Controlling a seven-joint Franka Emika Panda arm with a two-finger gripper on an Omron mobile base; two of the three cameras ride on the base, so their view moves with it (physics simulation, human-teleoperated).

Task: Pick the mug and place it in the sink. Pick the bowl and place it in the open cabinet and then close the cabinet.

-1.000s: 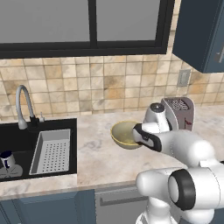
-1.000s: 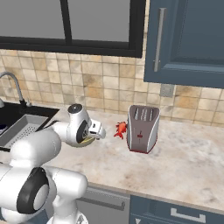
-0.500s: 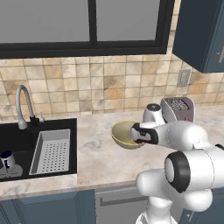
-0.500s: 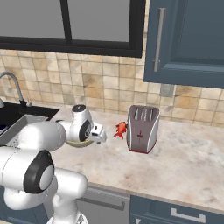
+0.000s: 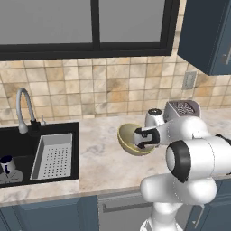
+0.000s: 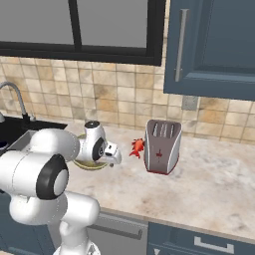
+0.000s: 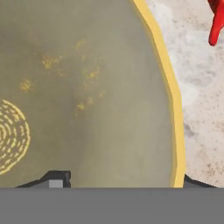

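Observation:
The olive-tan bowl (image 5: 128, 139) sits on the counter, its glossy yellowish inside (image 7: 87, 87) close under the hand camera. My gripper (image 5: 141, 137) (image 6: 113, 158) (image 7: 124, 180) is open at the bowl's right rim (image 7: 174, 109), one fingertip (image 7: 57, 178) inside and the other outside. The arm hides most of the bowl (image 6: 84, 163) in the right base view. A small mug (image 5: 6, 164) stands in the black sink (image 5: 18, 142), left of the counter. The slate-blue wall cabinet (image 6: 214, 45) hangs up right, its door with a silver handle (image 6: 180, 45) facing the camera.
A grey perforated rack (image 5: 53, 155) lies in the sink's right half below the curved faucet (image 5: 22, 106). A silver toaster (image 6: 162, 145) stands right of the bowl, with a small red object (image 6: 137, 147) between them. The counter's front edge is near.
The arm's elbow has swung up and farther from the cameras while the hand stays at the bowl's rim. The bowl has tilted and shifted a little; the mug has not moved.

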